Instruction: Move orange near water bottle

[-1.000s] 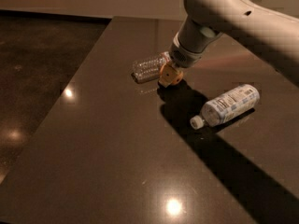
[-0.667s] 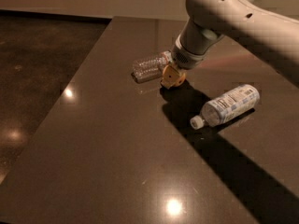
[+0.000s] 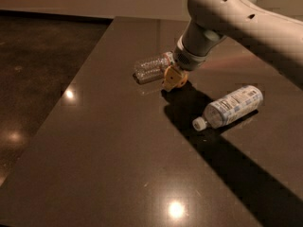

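Observation:
The orange (image 3: 173,78) is a dull orange-yellow lump right under the arm's wrist, low over the dark table (image 3: 118,164). My gripper (image 3: 173,79) comes down from the upper right and is opening at the orange, which it partly hides. The water bottle (image 3: 151,69), clear and crinkled, lies on its side just left of the orange, and its right end is behind the gripper. The orange is right beside the bottle; I cannot tell whether they touch.
A second bottle (image 3: 234,105) with a large white-and-grey label and white cap lies on its side to the right of the gripper. The arm's shadow runs across the table toward the lower right. The table's left edge drops to a dark floor (image 3: 38,79).
The gripper has opened at the orange, staying beside the water bottle. Both bottles have not moved.

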### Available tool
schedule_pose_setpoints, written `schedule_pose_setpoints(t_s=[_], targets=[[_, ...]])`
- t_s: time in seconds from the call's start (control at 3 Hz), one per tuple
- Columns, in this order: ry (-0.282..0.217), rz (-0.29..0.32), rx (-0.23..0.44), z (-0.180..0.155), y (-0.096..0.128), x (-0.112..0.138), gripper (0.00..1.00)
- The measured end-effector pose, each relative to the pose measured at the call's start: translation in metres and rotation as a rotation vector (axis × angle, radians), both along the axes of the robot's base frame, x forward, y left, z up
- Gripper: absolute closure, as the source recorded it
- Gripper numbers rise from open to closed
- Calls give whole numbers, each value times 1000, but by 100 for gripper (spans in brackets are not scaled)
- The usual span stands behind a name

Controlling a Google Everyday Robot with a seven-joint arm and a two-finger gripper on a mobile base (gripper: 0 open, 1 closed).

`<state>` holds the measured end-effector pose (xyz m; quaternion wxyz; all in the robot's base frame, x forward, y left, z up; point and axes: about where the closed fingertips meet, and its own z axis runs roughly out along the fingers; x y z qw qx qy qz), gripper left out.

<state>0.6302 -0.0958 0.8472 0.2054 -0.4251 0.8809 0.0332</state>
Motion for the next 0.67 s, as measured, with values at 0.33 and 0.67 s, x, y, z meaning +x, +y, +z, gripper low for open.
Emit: schedule_pose_setpoints(t_s=[0.33, 0.67], targets=[[2, 1, -1, -1, 1, 0, 0], [2, 2, -1, -1, 1, 0, 0]])
